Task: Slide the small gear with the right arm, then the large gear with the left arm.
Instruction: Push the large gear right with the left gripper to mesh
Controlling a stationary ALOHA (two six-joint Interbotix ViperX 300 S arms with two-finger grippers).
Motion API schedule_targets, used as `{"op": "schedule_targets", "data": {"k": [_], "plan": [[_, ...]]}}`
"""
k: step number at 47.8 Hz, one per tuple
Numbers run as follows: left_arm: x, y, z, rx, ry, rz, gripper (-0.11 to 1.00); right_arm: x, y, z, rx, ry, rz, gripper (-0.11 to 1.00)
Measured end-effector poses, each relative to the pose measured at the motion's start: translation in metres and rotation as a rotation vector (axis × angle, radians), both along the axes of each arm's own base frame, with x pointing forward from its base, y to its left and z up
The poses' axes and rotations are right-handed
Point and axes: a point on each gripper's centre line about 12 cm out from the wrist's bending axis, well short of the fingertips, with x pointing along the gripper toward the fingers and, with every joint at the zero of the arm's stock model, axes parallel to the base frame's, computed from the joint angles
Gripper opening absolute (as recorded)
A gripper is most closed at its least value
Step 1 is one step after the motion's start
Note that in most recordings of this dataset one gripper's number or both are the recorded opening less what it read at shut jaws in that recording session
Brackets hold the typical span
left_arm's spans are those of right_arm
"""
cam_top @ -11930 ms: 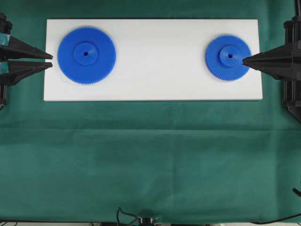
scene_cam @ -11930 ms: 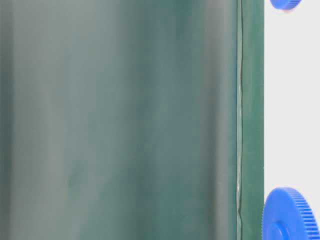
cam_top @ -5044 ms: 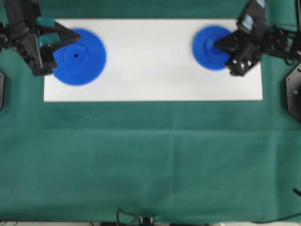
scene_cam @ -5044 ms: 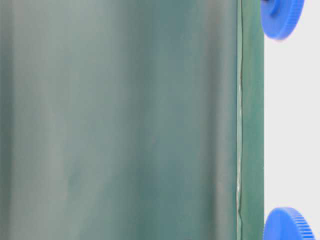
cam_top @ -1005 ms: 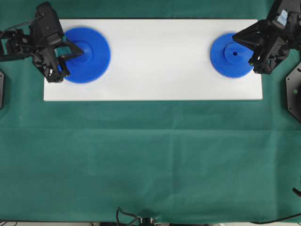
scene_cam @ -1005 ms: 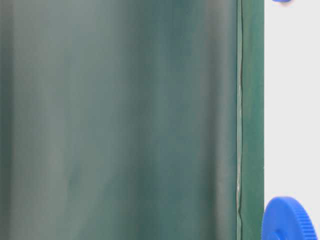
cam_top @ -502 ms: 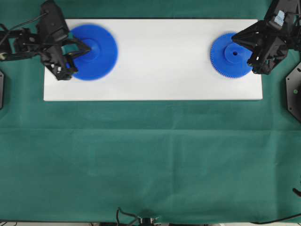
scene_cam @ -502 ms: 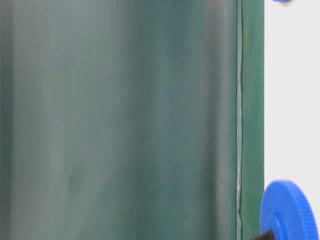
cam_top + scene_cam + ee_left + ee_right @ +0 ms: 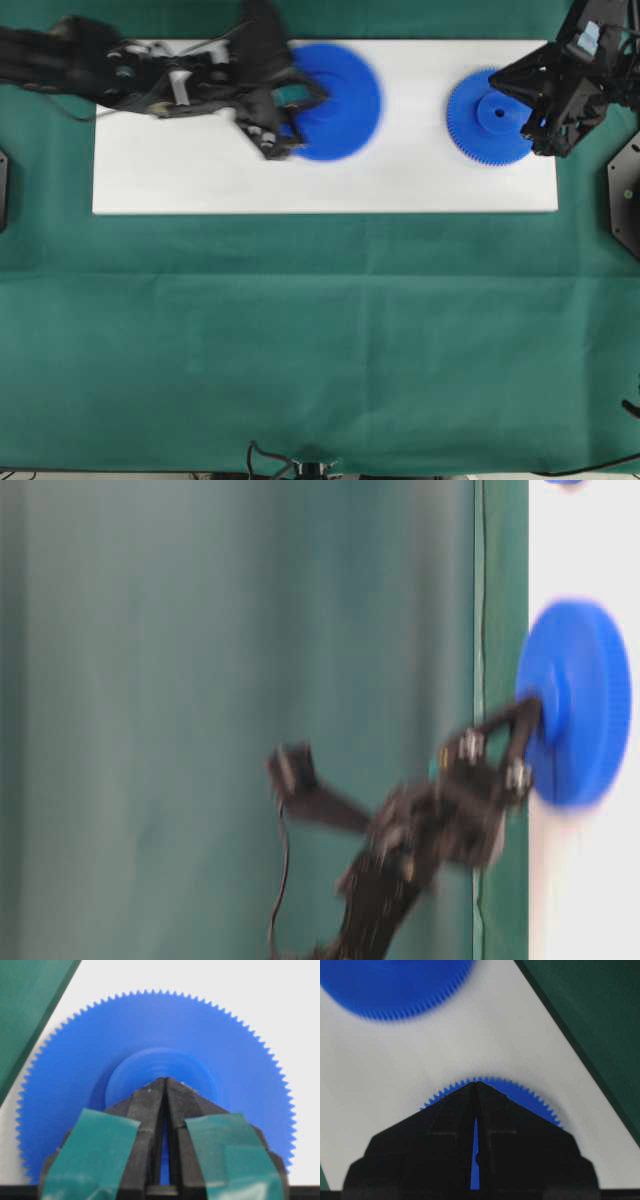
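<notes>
Claws both closed, holding nothing: left claw point(image 9: 165, 1082) tip on large gear point(image 9: 335, 101) hub.

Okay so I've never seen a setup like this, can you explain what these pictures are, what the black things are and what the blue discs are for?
Two black robot arms work over a white board on green cloth. One picture looks straight down, one looks from table height and lies on its side, and two come from cameras on the arms' wrists. The blue discs are plastic gears. The left arm's gripper, marked with teal tape, has its tips shut and pressed against the large gear's hub; the blur suggests pushing. The right gripper, also shut, sits over the small gear.
</notes>
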Motion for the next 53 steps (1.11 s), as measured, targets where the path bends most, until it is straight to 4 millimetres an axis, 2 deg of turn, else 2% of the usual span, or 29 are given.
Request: {"op": "schedule_targets", "data": {"k": [8, 18, 53], "plan": [[0.048, -0.006, -0.001, 0.021, -0.006, -0.049, 0.00, 0.000, 0.000, 0.000, -0.001, 0.000, 0.001, 0.52], [0.076, -0.014, 0.001, 0.033, 0.005, -0.087, 0.00, 0.001, 0.000, 0.000, 0.001, 0.003, 0.000, 0.52], [0.077, -0.015, -0.001, 0.040, 0.013, -0.096, 0.00, 0.001, 0.000, -0.002, 0.001, 0.006, 0.001, 0.52]]}}
